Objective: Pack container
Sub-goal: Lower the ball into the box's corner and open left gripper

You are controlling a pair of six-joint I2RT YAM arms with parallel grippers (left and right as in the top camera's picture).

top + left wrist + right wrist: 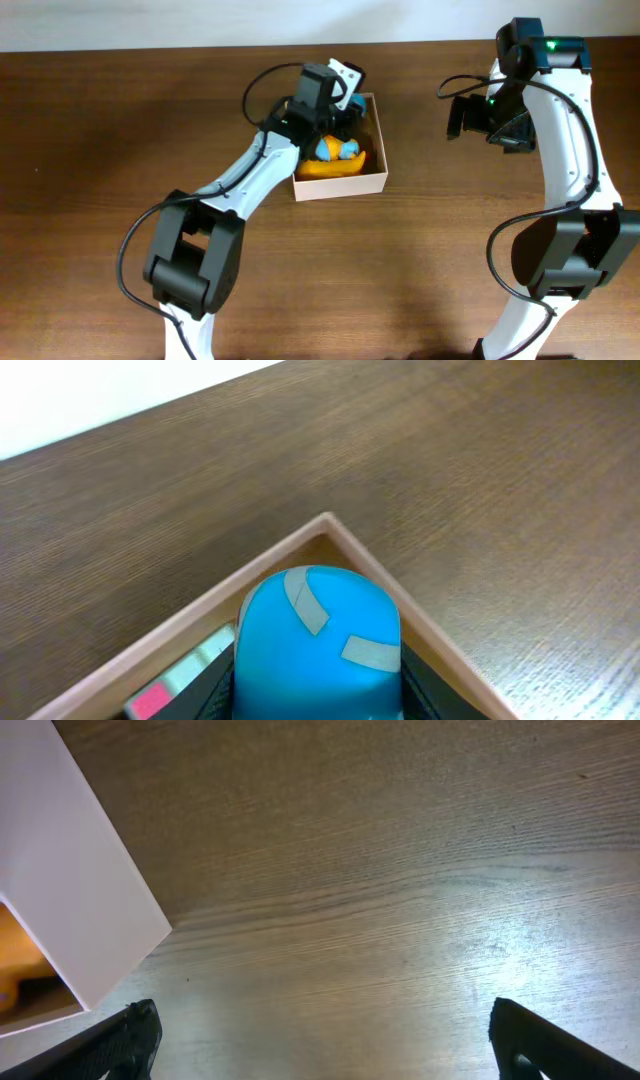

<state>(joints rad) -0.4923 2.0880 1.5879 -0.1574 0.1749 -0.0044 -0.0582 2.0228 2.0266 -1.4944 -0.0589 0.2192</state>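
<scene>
A cream-white container [340,185] has an orange toy [328,170] and a blue toy [315,650].

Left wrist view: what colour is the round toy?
The toy is blue with grey patches; left wrist view.

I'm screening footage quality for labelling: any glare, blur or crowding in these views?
Right wrist: a bright sheen on the table washes out its grain at right. Left wrist: the blue toy sits so close it crowds the lower frame. Overhead: even light, sharp, no glare.
</scene>
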